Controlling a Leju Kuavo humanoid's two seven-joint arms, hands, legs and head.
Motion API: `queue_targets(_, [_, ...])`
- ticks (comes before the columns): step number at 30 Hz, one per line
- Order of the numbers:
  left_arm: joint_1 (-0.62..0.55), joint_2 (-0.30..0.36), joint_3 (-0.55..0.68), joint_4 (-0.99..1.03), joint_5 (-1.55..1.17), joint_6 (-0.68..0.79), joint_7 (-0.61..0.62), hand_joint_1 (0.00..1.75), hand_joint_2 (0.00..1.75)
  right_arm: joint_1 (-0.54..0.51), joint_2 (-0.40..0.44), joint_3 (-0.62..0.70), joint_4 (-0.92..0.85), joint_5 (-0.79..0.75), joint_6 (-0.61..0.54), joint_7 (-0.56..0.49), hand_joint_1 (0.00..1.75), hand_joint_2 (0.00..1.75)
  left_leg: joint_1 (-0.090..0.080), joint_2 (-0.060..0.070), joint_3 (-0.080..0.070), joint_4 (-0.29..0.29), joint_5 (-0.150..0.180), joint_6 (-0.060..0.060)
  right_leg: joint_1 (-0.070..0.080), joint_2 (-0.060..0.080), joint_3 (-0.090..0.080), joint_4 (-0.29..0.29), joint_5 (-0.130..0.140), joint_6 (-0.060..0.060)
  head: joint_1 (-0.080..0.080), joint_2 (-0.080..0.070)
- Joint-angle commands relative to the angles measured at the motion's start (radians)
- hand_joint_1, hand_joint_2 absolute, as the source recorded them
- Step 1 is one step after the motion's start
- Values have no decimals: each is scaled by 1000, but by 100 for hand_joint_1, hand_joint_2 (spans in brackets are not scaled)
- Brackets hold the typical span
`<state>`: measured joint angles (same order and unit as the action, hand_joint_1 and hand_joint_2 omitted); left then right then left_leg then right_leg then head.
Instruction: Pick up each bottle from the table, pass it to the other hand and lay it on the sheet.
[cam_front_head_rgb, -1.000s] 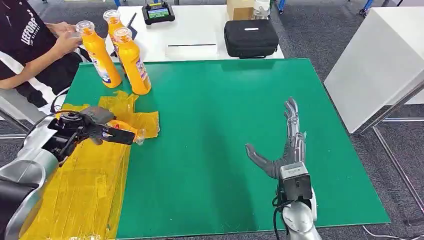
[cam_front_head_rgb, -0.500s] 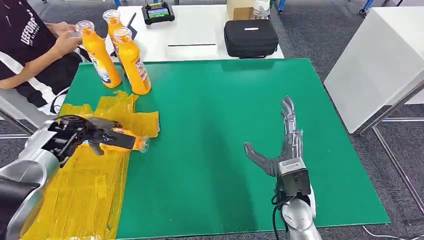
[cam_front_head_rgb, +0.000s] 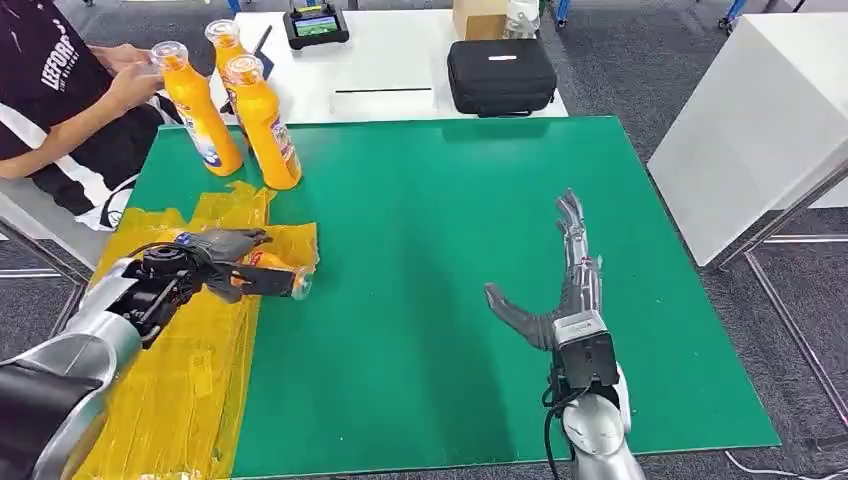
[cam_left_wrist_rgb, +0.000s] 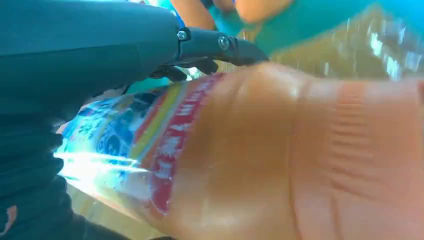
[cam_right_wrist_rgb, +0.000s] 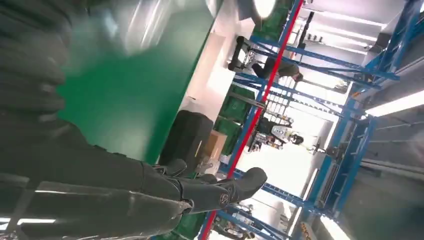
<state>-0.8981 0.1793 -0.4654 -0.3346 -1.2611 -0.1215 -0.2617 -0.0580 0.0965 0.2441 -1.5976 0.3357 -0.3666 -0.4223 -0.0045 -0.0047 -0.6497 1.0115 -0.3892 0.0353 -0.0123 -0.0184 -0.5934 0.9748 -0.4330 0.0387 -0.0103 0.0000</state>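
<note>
A black zipped case (cam_front_head_rgb: 501, 75) and a handheld controller with a lit screen (cam_front_head_rgb: 316, 24) are seen on the white bench (cam_front_head_rgb: 390, 70). Behind the case, a cardboard box (cam_front_head_rgb: 479, 17) is placed. A seated person's arm (cam_front_head_rgb: 75, 115) is extended nearby.

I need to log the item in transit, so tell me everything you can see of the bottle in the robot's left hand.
The bottle is orange, glossy plastic, with a clear cap pointing toward the middle of the green table. The left wrist view shows a label in blue, yellow and red, its print too blurred to read. It lies roughly on its side, gripped round the body by the left hand, over the edge of the yellow sheet. Whether it rests on the sheet cannot be told.
</note>
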Motion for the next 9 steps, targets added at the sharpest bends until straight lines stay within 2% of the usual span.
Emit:
queue_targets(1, [37,-75,249,-192,259,334,5,0,175,9,-6,-7,12,19,7,16,0,175,1,-3,3,0,-1,-2,1,-2,4,-1,-2,-1,0,0])
queue_targets(5, [70,-51,223,-420,332,307,22,0,175,-1,0,-12,31,15,-4,8,0,175,1,-2,5,1,-3,-2,1,0,6,-1,-3,-1,0,0])
queue_targets(9, [76,-51,220,-475,377,308,-5,0,175,3,0,-19,23,14,-4,9,0,175,1,0,4,1,-2,-2,1,1,5,0,-2,-2,0,0])
